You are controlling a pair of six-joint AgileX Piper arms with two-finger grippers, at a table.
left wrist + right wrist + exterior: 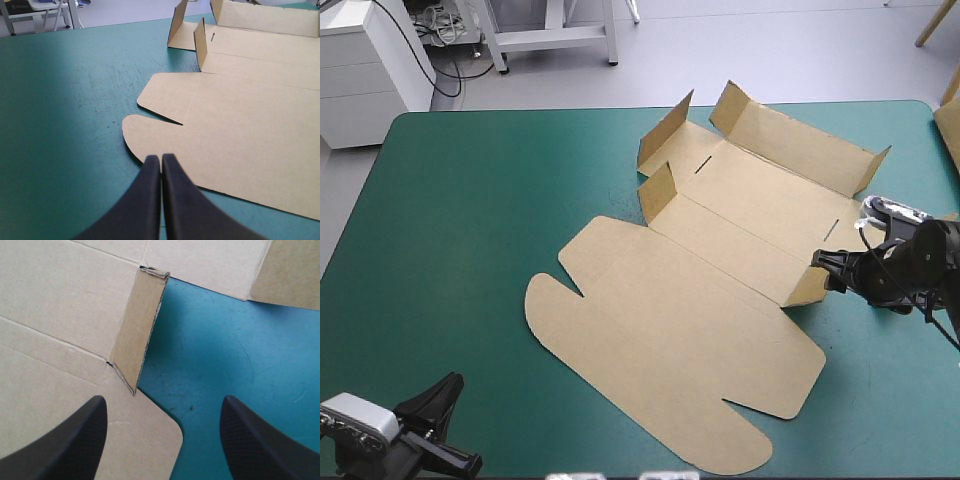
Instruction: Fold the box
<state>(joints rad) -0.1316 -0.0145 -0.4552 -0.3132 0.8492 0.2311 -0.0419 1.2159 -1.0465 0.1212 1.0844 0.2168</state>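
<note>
High view: box [720, 290] lies central on worktop [470, 220], walls [790, 150] raised at 1 o'clock. Left wrist: left jaws clenched, empty, box ahead. Right wrist: right jaws released, facing the box's 3 o'clock flap [137, 330]. I judge the board light and stiff; I'd pinch that flap's edge.

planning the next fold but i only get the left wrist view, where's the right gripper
Observer: The right gripper is at the box's right edge, a little way above the table.
Operator: open or shut
Observer: Open. A small raised flap stands just ahead of it, not gripped.
Operator: what's under it
Observer: One side is over the box's rounded corner, the other over bare cover.
</note>
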